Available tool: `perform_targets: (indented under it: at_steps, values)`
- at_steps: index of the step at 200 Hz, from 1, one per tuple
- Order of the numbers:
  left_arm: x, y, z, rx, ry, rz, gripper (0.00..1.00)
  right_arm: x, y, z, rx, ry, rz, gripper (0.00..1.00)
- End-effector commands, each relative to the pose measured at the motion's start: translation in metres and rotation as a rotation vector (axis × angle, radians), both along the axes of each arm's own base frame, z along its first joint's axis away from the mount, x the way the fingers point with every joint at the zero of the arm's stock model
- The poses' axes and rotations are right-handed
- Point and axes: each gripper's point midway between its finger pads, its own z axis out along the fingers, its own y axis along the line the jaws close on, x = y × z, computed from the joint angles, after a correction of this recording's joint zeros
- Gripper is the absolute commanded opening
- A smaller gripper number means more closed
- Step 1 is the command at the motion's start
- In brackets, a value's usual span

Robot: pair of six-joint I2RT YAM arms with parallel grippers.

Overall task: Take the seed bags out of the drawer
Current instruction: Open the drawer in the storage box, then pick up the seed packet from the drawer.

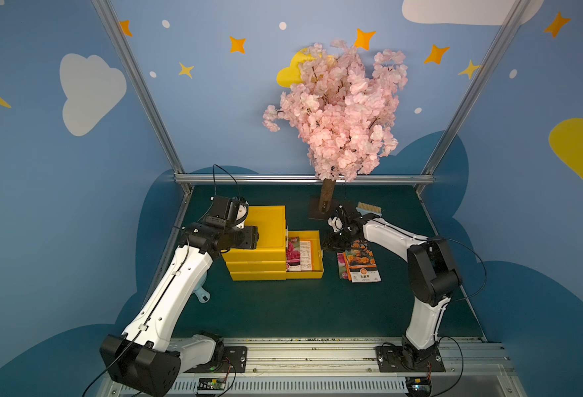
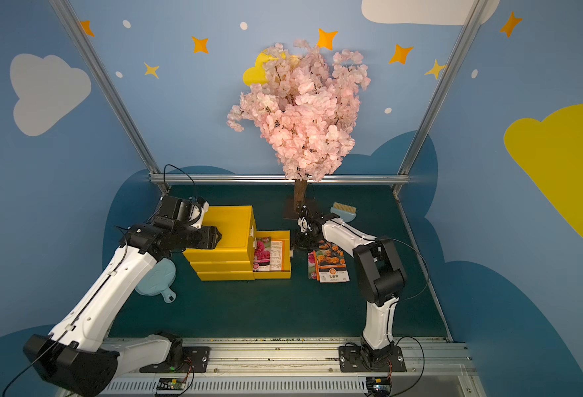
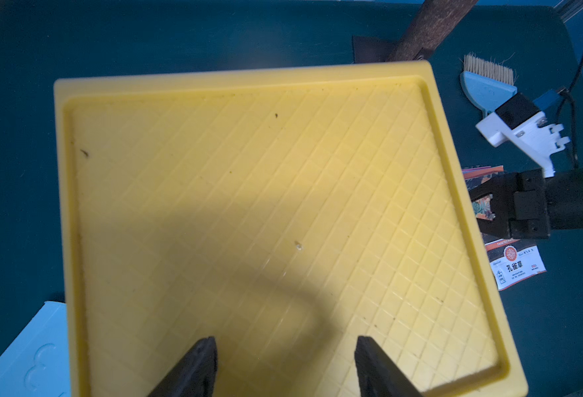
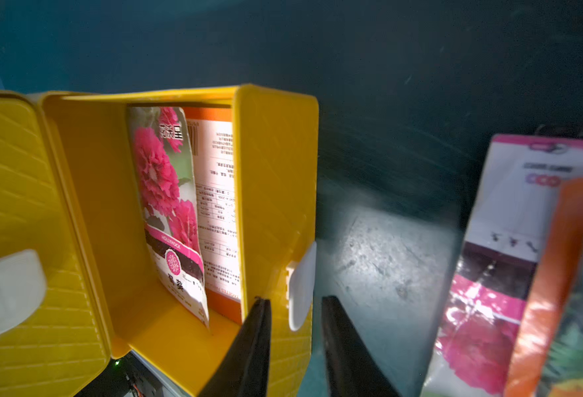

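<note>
While two seed bags (image 1: 298,256) are left inside the open drawer (image 1: 305,274), other bags (image 1: 360,263) lie on the counter (image 1: 283,309) beside it; the right gripper (image 4: 295,299) and left gripper (image 3: 284,340) both have jaws apart, empty.

Green table (image 1: 283,309), yellow cabinet (image 1: 269,223), seed bags (image 1: 362,264), brush (image 1: 369,208), tree (image 1: 326,202), dustpan (image 2: 155,280)

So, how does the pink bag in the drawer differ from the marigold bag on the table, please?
The pink bag lies inside the drawer; the marigold bag, on the table. The pink bag shows pink blooms; the marigold bag, orange ones. Both lie face up.
</note>
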Motion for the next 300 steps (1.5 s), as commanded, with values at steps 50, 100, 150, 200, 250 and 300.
perform_targets:
  at_steps: [50,100,150,200,250,300]
  values:
    - [-0.017,0.003,-0.022,0.014,0.122,0.004,0.68,-0.007,0.003,0.049,0.027,-0.093,0.020,0.36]
    - [-0.018,0.004,-0.020,0.014,0.119,0.007,0.68,-0.023,0.054,0.063,0.064,-0.105,0.118,0.38]
    - [-0.020,0.005,-0.021,0.016,0.121,0.007,0.68,-0.025,0.094,0.037,0.067,-0.058,0.165,0.42]
    - [-0.021,0.006,-0.021,0.018,0.120,0.009,0.68,-0.019,0.103,0.001,0.049,-0.001,0.157,0.46]
    - [-0.020,0.005,-0.024,0.016,0.125,0.008,0.68,-0.014,0.108,-0.020,0.044,0.034,0.150,0.47]
    - [-0.021,0.005,-0.027,0.019,0.130,0.006,0.68,-0.012,0.115,-0.031,0.060,0.062,0.145,0.43]
